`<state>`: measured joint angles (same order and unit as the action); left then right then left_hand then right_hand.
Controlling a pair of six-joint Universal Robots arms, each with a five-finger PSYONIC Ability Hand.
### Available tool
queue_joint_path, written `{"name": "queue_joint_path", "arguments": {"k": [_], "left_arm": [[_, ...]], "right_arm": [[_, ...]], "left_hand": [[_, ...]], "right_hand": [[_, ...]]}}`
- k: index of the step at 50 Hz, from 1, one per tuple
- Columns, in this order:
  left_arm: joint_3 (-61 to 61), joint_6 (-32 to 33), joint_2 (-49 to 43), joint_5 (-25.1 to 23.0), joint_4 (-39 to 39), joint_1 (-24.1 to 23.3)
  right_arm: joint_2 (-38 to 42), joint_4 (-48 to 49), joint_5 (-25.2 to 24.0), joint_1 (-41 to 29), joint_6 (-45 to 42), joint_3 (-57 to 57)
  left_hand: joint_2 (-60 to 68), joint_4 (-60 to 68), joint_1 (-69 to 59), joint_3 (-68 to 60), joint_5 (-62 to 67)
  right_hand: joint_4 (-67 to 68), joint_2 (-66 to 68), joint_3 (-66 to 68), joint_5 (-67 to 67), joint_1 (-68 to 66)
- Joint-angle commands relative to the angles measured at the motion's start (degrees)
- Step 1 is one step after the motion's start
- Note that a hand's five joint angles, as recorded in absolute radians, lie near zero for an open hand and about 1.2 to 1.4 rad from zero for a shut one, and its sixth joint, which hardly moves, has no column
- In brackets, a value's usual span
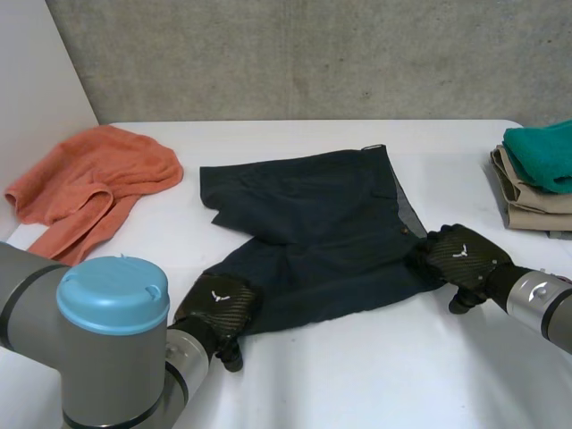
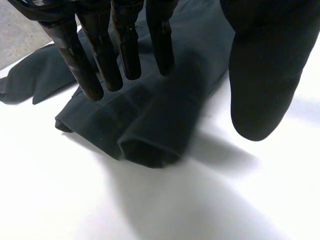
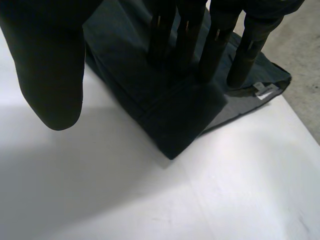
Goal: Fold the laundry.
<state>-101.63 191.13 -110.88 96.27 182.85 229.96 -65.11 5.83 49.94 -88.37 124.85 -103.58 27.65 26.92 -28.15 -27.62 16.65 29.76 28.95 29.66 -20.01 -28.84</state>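
Both hands down on the dark shorts [image 1: 313, 232]!
Left hand [image 1: 217, 308] lays straight fingers on a leg hem, thumb spread clear; right hand [image 1: 460, 255] likewise on the waistband corner, shorts spread across the worktop [image 1: 375, 375].

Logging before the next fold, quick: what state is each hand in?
Left hand: open, straight fingers on the leg hem of the dark shorts.
Right hand: open, straight fingers on the shorts' waist corner.

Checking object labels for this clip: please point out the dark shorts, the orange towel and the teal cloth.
dark shorts [image 1: 313, 223], head view, middle of the fabric.
orange towel [image 1: 98, 174], head view, its bunched middle.
teal cloth [image 1: 542, 154], head view, its top face.
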Motion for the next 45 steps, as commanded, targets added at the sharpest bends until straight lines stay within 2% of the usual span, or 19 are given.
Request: {"name": "queue_joint_path", "arguments": {"k": [1,6,10,14,15,17,18,25,29,36,39,40,45], "left_arm": [[0.6,0.1,-1.1,0.1,2.2,-0.4],[0.6,0.3,-1.1,0.1,2.9,-0.8],[1.1,0.4,-1.9,0.3,3.3,-0.9],[2.2,0.3,-3.1,0.5,5.1,-0.9],[2.5,0.4,-3.5,0.5,6.2,-0.9],[2.7,0.4,-3.7,0.6,7.6,-0.9],[2.9,0.5,-3.7,0.7,8.2,-0.9],[5.0,2.8,-3.8,3.5,8.6,-0.8],[4.4,4.1,-0.7,4.3,5.2,-1.4],[5.3,3.8,8.6,4.4,-4.5,-2.5],[5.1,3.8,11.1,4.4,-11.3,-3.5],[5.2,3.7,11.9,4.3,-15.8,-4.8],[5.2,3.4,12.5,3.9,-26.3,-9.1]], "right_arm": [[3.1,5.4,0.6,-0.4,3.6,2.7],[5.3,8.7,2.5,-2.5,5.7,4.8],[6.9,9.2,4.5,-3.4,6.0,5.8],[8.9,10.3,5.0,-4.3,5.9,7.2],[9.3,10.4,5.1,-4.4,6.0,7.5],[9.8,10.9,5.2,-4.6,6.0,8.0],[9.9,11.4,5.4,-4.8,6.1,8.5],[8.3,11.0,9.1,-5.4,6.9,8.0],[3.1,5.6,9.8,-5.1,7.3,6.7],[-5.9,-14.0,10.0,-4.5,3.7,6.5],[-9.8,-23.1,11.0,-2.6,0.1,6.4],[-10.9,-25.3,11.5,-2.0,-1.0,6.3],[-18.1,-38.3,13.4,1.9,-7.2,5.1]], "left_hand": [[1.4,2.1,-0.9,-1.4,2.4],[1.9,2.6,-1.4,-1.9,2.9],[7.4,8.2,-6.9,-7.5,8.4],[26.6,27.3,-26.1,-26.6,27.6],[36.1,36.9,-35.6,-36.2,37.1],[46.6,47.3,-46.1,-46.6,47.6],[51.8,52.5,-51.3,-51.8,52.8],[52.4,53.1,-51.9,-52.4,53.3],[52.4,53.1,-51.9,-52.4,53.3],[52.4,53.1,-51.9,-52.4,53.3],[52.4,53.1,-51.9,-52.4,53.3],[52.4,53.1,-51.9,-52.4,53.3],[52.4,53.1,-51.9,-52.4,53.3]], "right_hand": [[13.6,14.4,13.7,-13.4,-14.5],[16.5,17.3,16.6,-16.2,-17.4],[18.3,19.1,18.4,-18.1,-19.2],[20.5,21.3,20.6,-20.3,-21.4],[23.7,24.5,23.8,-23.4,-24.6],[34.3,35.1,34.4,-34.0,-35.2],[47.8,48.6,47.9,-47.6,-48.7],[50.2,51.1,50.3,-50.0,-51.2],[50.2,51.1,50.3,-50.0,-51.2],[50.2,51.1,50.3,-50.0,-51.2],[50.2,51.1,50.3,-50.0,-51.2],[50.2,51.1,50.3,-50.0,-51.2],[50.2,51.1,50.3,-50.0,-51.2]]}}
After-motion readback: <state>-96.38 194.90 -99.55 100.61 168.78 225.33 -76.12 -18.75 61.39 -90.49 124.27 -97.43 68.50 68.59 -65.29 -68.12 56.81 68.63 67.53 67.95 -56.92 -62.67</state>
